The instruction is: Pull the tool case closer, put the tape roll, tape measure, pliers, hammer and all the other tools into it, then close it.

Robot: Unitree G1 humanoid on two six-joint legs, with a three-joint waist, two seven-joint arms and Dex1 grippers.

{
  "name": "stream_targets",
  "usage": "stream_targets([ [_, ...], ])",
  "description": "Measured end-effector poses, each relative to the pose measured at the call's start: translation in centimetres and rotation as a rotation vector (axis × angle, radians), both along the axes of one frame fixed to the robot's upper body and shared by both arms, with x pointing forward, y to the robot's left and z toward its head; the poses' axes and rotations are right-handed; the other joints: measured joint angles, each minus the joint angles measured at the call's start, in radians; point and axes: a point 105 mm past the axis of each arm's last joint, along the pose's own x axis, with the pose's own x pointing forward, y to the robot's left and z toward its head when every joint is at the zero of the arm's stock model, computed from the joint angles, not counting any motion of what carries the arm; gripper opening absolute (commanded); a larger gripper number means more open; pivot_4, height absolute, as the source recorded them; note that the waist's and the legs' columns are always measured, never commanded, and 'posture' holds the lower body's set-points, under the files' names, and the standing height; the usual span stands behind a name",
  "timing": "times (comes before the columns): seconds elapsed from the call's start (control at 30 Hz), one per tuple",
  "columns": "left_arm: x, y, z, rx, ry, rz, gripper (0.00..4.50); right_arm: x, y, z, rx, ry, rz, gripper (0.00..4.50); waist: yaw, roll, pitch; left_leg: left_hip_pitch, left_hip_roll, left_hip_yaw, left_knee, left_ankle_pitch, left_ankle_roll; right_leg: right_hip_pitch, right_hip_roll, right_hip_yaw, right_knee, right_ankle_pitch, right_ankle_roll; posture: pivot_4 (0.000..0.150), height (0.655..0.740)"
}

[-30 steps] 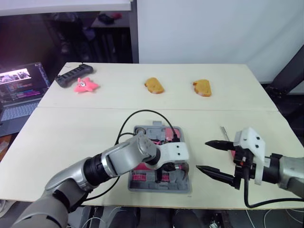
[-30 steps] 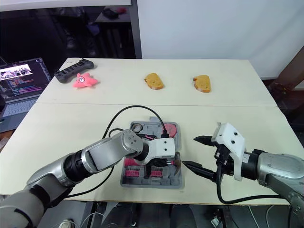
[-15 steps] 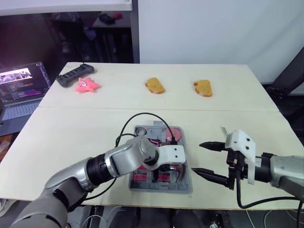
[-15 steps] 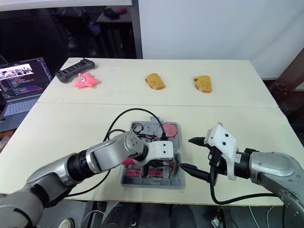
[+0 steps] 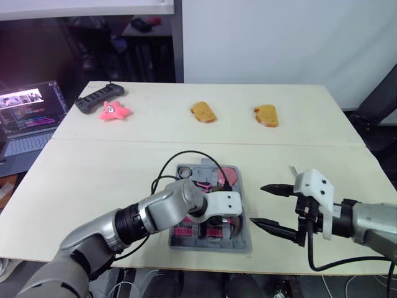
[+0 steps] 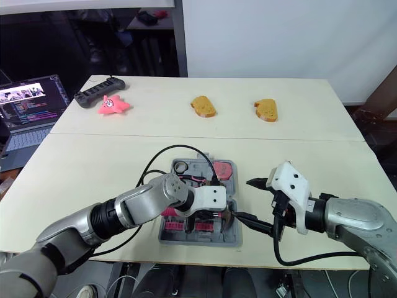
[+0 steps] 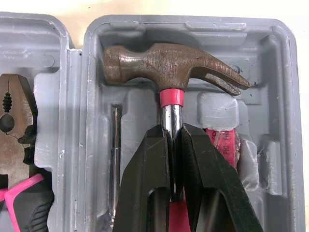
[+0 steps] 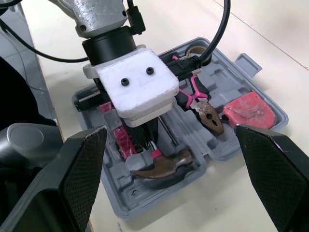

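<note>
Right tool [image 5: 257,203] closer to case [image 5: 211,246] than a second ago, fingers wide, at its 3 o'clock. Left tool [image 7: 173,130] clamped on hammer [image 7: 169,65] shaft; head lies in case pocket at 5 o'clock. Case at desk [image 5: 93,180] 6 o'clock.

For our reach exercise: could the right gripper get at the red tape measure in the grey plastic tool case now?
Probably yes: the red tape measure lies uncovered in the grey tool case, clear of the left gripper.
</note>
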Motion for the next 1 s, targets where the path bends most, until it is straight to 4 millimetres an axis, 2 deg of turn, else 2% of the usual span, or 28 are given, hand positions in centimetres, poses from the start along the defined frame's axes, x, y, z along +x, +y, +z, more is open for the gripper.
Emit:
stream_targets([
  [0.03,0.0,0.0,0.0,-0.002,-0.002,-0.007,0.94,0.0,0.0,0.0,0.000,-0.001,-0.002,4.50,0.000,0.000,0.000,0.000,0.000,0.000,0.000,0.000,0.000,0.000,0.000,0.000,0.000,0.000,0.000,0.150,0.7400],
  [0.07,-0.1,0.0,0.0,-0.003,0.001,-0.014,1.20,0.0,0.0,0.0,0.000,-0.001,-0.003,4.50,0.000,0.000,0.000,0.000,0.000,0.000,0.001,0.000,0.000,0.000,0.000,0.000,0.000,0.000,0.000,0.150,0.7400],
  [0.17,-0.5,-0.1,-0.1,-0.015,0.013,-0.041,2.56,0.1,0.0,0.0,0.002,-0.003,-0.005,4.50,0.002,0.000,0.000,0.000,0.000,-0.001,0.003,0.000,0.000,0.002,0.000,0.000,0.000,0.001,0.001,0.150,0.7400],
  [0.3,0.2,0.5,0.5,-0.018,-0.031,-0.015,2.56,0.0,0.1,0.1,0.013,-0.001,-0.003,4.50,0.000,0.000,0.000,-0.001,0.000,-0.001,0.006,-0.001,0.001,0.003,0.000,0.000,0.000,0.001,0.002,0.150,0.7400],
  [0.47,0.6,0.5,3.2,-0.099,-0.082,-0.002,2.56,-0.1,0.2,0.0,0.022,0.006,-0.008,4.50,-0.001,0.001,0.000,-0.001,0.000,-0.001,0.006,-0.001,0.002,0.002,0.000,0.000,0.000,0.001,0.002,0.150,0.7400],
  [0.57,0.8,1.4,4.0,-0.124,-0.080,0.013,2.56,-0.1,0.2,0.0,0.022,0.005,-0.010,4.50,-0.002,0.001,0.000,0.000,0.000,-0.001,0.006,-0.001,0.002,0.002,0.000,0.000,0.000,0.001,0.002,0.150,0.7400],
  [0.67,0.9,2.3,4.1,-0.162,-0.036,0.050,1.75,-0.1,0.2,0.0,0.024,0.007,-0.010,4.50,-0.001,0.001,0.000,0.000,0.000,-0.001,0.006,-0.001,0.002,0.002,0.000,0.000,0.000,0.001,0.002,0.150,0.7400],
  [0.77,0.7,3.8,3.6,-0.207,0.000,0.070,0.27,0.0,0.2,0.1,0.023,0.003,-0.015,4.50,-0.002,0.001,0.000,0.000,0.001,-0.001,0.006,-0.001,0.002,0.002,0.000,0.000,0.000,0.001,0.002,0.150,0.7400],
  [0.8,0.6,3.9,3.5,-0.239,0.011,0.070,0.04,0.0,0.2,0.0,0.023,0.003,-0.016,4.50,-0.001,0.001,0.000,0.000,0.001,-0.001,0.006,-0.001,0.002,0.002,0.000,0.000,0.000,0.001,0.002,0.150,0.7400],
  [1.0,-0.4,3.7,2.8,-0.436,0.098,0.064,0.04,0.0,0.2,0.0,0.022,0.001,-0.025,4.50,0.001,0.001,-0.001,-0.001,0.001,-0.001,0.007,-0.001,0.002,0.003,-0.002,0.000,0.000,0.001,0.002,0.150,0.7400],
])
